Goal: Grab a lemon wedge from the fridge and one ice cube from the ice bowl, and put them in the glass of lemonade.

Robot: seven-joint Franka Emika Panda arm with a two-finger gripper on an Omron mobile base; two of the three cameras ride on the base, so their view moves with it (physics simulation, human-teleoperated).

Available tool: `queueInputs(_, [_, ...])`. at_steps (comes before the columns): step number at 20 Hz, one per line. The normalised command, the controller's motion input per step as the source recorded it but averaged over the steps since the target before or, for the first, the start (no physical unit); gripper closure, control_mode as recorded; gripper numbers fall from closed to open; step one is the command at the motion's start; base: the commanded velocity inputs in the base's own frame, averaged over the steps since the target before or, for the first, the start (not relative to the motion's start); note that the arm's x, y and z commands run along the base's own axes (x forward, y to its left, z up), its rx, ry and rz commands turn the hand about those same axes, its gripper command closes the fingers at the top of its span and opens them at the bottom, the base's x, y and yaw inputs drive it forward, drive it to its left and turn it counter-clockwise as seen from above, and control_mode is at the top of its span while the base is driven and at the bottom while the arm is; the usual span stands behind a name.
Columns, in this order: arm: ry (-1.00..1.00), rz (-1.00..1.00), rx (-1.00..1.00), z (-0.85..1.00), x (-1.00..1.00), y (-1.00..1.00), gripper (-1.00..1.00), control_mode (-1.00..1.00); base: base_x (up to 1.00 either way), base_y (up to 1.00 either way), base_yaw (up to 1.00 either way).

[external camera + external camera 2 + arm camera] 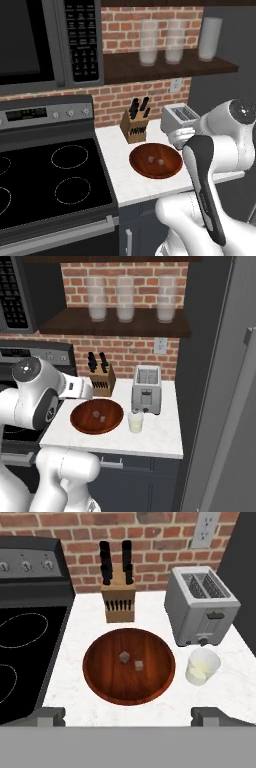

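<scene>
Ideally, the wide-open gripper (128, 716) drops straight over one ice cube (139, 666) in the ice bowl (100, 677), clear of its left neighbour.

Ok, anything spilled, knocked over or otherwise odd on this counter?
Nothing stands out. The ice bowl sits flat with two cubes inside, the glass of lemonade stands upright beside it with no spill, and the toaster and knife block stand squarely against the brick wall. The pincer is open above the bowl.

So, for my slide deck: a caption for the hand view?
Open gripper above round reddish-brown wooden bowl holding two ice cubes, beside small clear lemonade glass.
</scene>
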Motion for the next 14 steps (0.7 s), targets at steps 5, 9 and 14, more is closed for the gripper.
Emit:
queueInputs(5, [0.39, 0.00, 0.01, -0.72, 0.42, 0.00, -1.00, -1.00, 0.00, 0.00, 0.00])
queueInputs(9, [0.33, 0.00, 0.01, -0.72, 0.42, 0.00, -1.00, -1.00, 0.00, 0.00, 0.00])
queueInputs(14, [0.25, 0.00, 0.01, -0.53, 0.29, -0.01, -1.00, -1.00, 0.00, 0.00, 0.00])
